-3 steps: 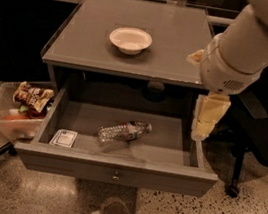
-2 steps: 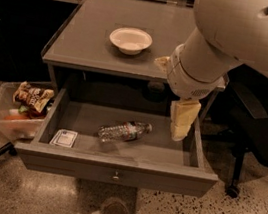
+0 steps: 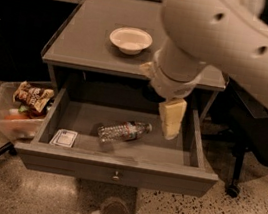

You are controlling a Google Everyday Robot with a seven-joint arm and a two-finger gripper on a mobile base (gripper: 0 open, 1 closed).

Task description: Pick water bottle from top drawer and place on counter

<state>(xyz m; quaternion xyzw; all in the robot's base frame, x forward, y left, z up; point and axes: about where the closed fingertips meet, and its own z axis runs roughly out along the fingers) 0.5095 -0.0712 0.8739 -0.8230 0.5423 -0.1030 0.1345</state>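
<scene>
1. Spanning the upper right, the pale robot arm (image 3: 226, 37) reaches down across the counter's front right edge.
2. Counter (image 3: 93, 47): grey cabinet top, carrying a white bowl (image 3: 130, 39) near its middle.
3. Top drawer (image 3: 64, 161): stands open below the counter, with a brass knob (image 3: 116, 176) centred on the front panel.
4. Clear plastic bin (image 3: 0, 118): on the floor left of the drawer, holding snack packets.
5. Gripper (image 3: 170, 129): hangs in the drawer's right half, just right of the bottle's cap and apart from it. Whether it is spread or closed cannot be told.
6. Water bottle (image 3: 122, 131): lies on its side on the drawer floor, near centre, cap pointing right.
7. Small flat white pack (image 3: 63, 138): front left corner of the drawer.
</scene>
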